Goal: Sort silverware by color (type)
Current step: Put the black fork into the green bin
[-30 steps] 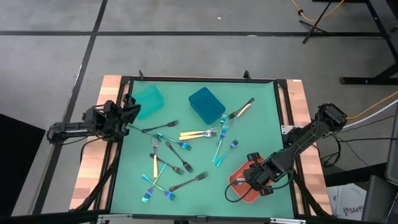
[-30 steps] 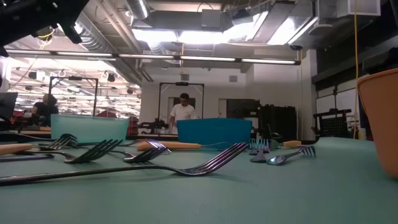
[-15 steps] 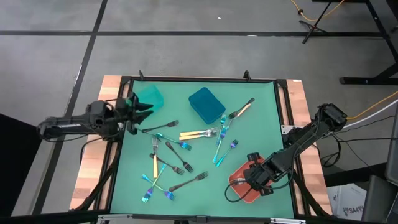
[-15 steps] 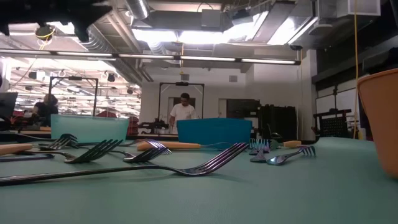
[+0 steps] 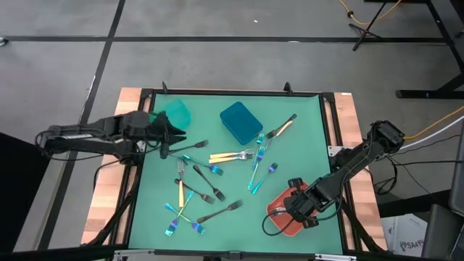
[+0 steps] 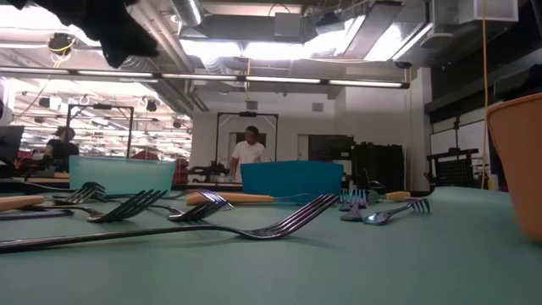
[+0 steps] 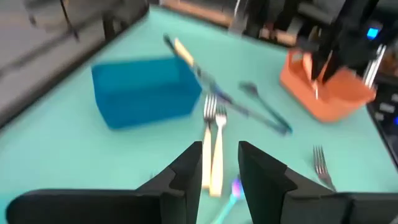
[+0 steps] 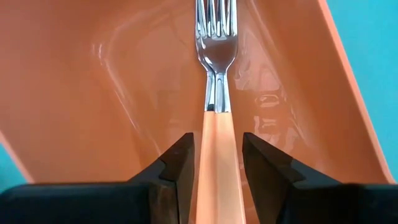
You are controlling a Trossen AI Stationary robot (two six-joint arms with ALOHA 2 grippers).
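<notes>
The right gripper (image 8: 214, 168) hangs inside the coral-red bin (image 5: 284, 217) at the near right of the green table (image 5: 304, 138). Its fingers (image 8: 180, 168) stand partly apart above two gold-handled forks lying side by side on the bin's floor; they do not press them.

The left gripper (image 5: 172, 134) is above the far left of the table, just near of the teal bin (image 5: 174, 116). Its fingers (image 7: 186, 174) are slightly apart and hold nothing. The blue bin (image 7: 144, 88) stands far of centre.

The remaining forks (image 5: 210, 177) lie scattered over the middle and near left of the table: black, gold-handled and iridescent ones.
</notes>
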